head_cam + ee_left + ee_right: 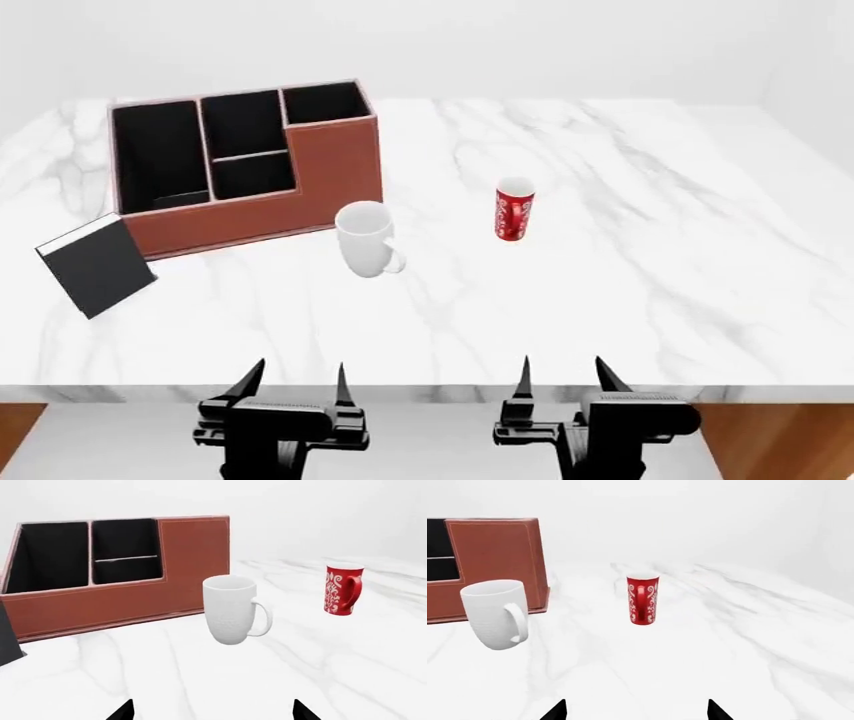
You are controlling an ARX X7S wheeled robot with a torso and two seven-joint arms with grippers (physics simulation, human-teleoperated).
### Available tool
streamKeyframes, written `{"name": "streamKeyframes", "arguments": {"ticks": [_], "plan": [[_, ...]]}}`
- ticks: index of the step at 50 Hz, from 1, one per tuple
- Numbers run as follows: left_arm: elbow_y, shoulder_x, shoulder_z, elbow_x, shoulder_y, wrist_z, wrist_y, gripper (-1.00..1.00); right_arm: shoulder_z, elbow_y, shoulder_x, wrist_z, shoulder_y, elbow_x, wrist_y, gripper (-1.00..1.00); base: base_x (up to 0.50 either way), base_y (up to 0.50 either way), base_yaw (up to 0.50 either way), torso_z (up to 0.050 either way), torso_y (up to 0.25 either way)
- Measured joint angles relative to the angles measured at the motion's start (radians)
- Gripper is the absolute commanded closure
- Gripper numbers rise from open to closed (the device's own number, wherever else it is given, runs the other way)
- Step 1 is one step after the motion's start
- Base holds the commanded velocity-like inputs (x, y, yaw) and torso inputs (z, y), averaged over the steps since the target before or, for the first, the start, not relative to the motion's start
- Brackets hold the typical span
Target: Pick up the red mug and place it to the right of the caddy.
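Observation:
The red mug [514, 209] with white patterning stands upright on the marble table, right of the caddy [320, 175] and well apart from it. It also shows in the left wrist view [343, 589] and the right wrist view [642, 599], handle to the right in the first and toward the camera in the second. The caddy, a reddish-brown box with black-lined compartments, also shows in the left wrist view [120, 600] and the right wrist view [494, 560]. My left gripper [295, 384] and right gripper [562, 378] are both open and empty, held at the table's near edge, far short of the mug.
A plain white mug [366, 238] stands just in front of the caddy's right end, between it and my grippers. A small black book [94, 264] leans at the caddy's left front. The marble table [667, 250] has its near edge right by my grippers.

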Motion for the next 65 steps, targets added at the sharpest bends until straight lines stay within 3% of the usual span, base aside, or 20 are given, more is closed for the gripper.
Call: {"name": "streamKeyframes", "arguments": {"ticks": [6,17,23,37,65], "plan": [[0.152,-0.023,-0.001,-0.013,-0.016,-0.021,-0.162,-1.00,-0.001,-0.056,0.011,0.008,0.019,0.027,0.083,-1.00,0.00,0.00,0.00,0.000,0.000],[0.661,-0.067,-0.048,-0.098,-0.214,-0.056,-0.724,-1.00,0.028,-0.303,0.022,0.053,0.142,0.114,0.354,-1.00,0.00,0.00,0.00,0.000,0.000],[0.810,-0.080,-0.065,-0.130,-0.249,-0.061,-0.857,-1.00,0.043,-0.356,0.022,0.063,0.188,0.152,0.429,-1.00,0.00,0.00,0.00,0.000,0.000],[0.934,-0.098,-0.099,-0.168,-0.277,-0.064,-0.963,-1.00,0.039,-0.412,0.033,0.063,0.215,0.198,0.481,-1.00,0.45,0.00,0.00,0.000,0.000],[0.963,-0.121,-0.111,-0.192,-0.282,-0.073,-0.979,-1.00,0.024,-0.450,0.058,0.077,0.211,0.223,0.474,-1.00,0.50,0.00,0.00,0.000,0.001]]}}
